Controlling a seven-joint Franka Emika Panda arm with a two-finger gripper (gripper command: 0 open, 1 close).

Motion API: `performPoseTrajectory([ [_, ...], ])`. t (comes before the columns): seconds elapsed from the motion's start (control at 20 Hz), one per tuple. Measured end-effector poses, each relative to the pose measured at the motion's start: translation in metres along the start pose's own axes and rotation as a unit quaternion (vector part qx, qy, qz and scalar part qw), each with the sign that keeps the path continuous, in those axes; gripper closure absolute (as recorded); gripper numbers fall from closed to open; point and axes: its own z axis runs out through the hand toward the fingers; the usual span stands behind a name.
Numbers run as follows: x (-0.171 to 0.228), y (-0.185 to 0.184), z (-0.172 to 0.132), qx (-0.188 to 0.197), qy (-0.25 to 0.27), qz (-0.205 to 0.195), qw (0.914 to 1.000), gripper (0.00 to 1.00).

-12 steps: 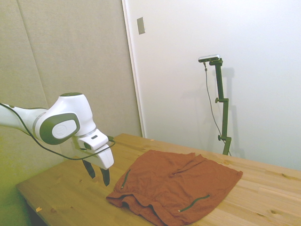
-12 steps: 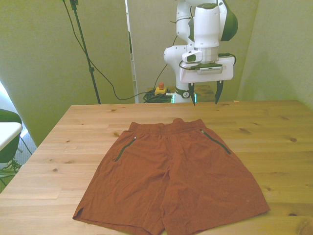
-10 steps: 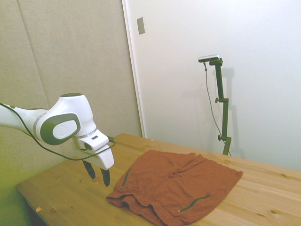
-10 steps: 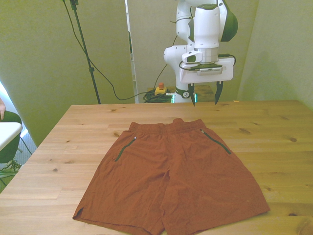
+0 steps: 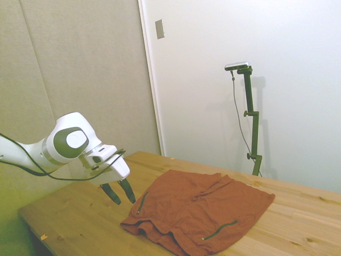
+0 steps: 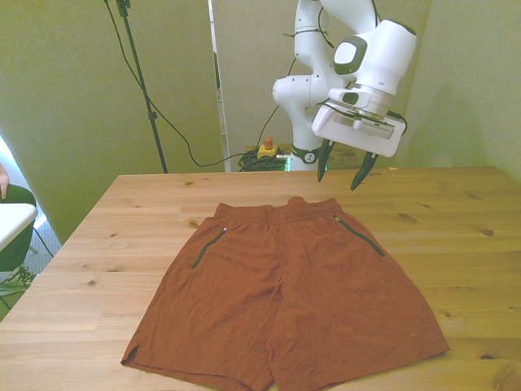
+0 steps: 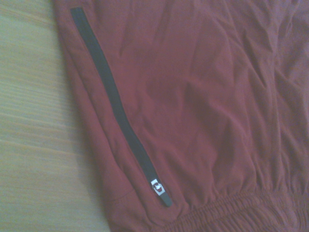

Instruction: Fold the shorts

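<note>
The rust-orange shorts (image 6: 285,297) lie spread flat on the wooden table (image 6: 456,220), waistband at the far edge and both legs toward the near edge. Each side carries a dark green zipper pocket (image 6: 358,235). In the side view the shorts (image 5: 197,208) look slightly rumpled at the waistband. My gripper (image 6: 339,173) hangs open and tilted above the table, just beyond the waistband corner on the front view's right, touching nothing. The side view shows the gripper (image 5: 120,192) close beside the shorts' edge. The wrist view holds one zipper pocket (image 7: 118,118) and the gathered waistband (image 7: 231,212).
Bare wood (image 6: 122,236) surrounds the shorts on both sides. At the front view's left edge, off the table, part of a white and dark object (image 6: 12,224) shows, with a sliver of a person (image 6: 2,179) just above it.
The wrist has tilted and swung toward the shorts' waistband corner, dropping slightly. The fingers stay open. The shorts have not moved.
</note>
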Motion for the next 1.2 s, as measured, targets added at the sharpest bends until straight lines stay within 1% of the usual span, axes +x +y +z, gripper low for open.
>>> performPoseTrajectory([
  [0.2,-0.029,-0.018,0.003,-0.041,0.04,-0.038,0.9976,0.0],
  [0.35,-0.044,-0.024,0.005,-0.073,0.065,-0.056,0.9936,0.0],
  [0.65,-0.057,-0.025,0.028,-0.098,0.069,-0.085,0.9892,0.0],
  [0.8,-0.06,-0.024,0.036,-0.109,0.069,-0.09,0.9876,0.0],
  [0.9,-0.057,-0.019,0.042,-0.126,0.076,-0.093,0.9847,0.0],
  [1.05,-0.05,-0.012,0.056,-0.141,0.078,-0.087,0.983,0.0],
  [1.1,-0.049,-0.009,0.062,-0.145,0.073,-0.084,0.9831,1.0],
  [1.2,-0.044,-0.007,0.066,-0.147,0.071,-0.08,0.9833,1.0],
])
